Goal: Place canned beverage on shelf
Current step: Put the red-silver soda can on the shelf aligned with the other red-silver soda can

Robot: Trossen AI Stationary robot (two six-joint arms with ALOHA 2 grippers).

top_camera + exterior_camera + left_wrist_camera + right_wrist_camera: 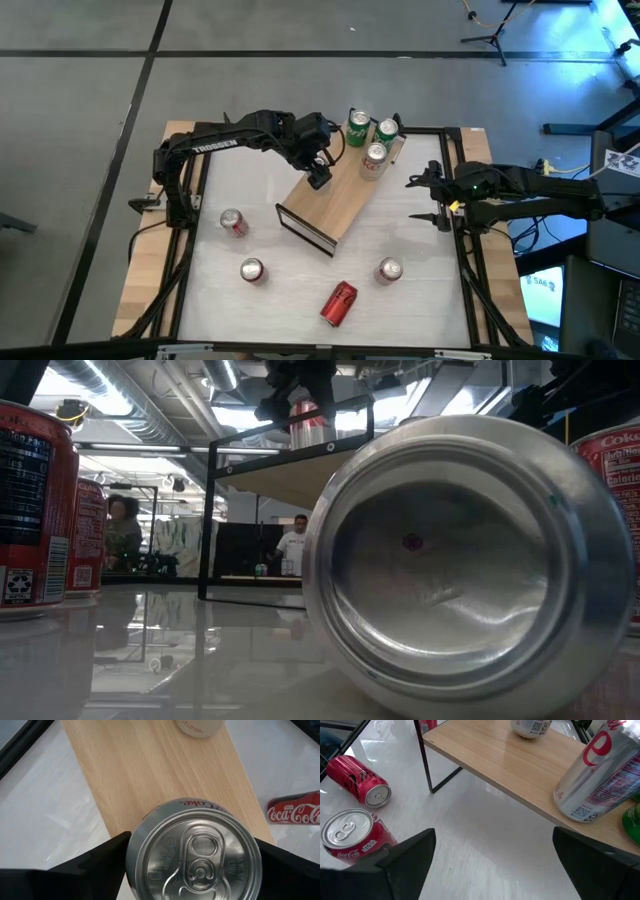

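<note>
— Where do we have the can right now?

— Our left gripper (319, 178) is clamped on a silver can (195, 851), one finger on each side, held upright over the shelf (330, 195), near its middle. From the wrist we look straight down on the pull tab, with bare wood beneath it.

— Why that spot?

— The far end is taken: two green cans (358, 127) and a silver one (375, 160) stand together there, so we judge the free board next to them is the sensible place. Holding the can upright means it should land flat on its base.

— Is it down yet?

— We cannot tell whether it touches the board.

— And the right arm?

— Our right gripper (432, 198) waits at the table's right edge, fingers spread wide and empty, clear of the shelf. Three red cans (233, 222) stand on the table (300, 280), and another (338, 303) lies on its side.
</note>
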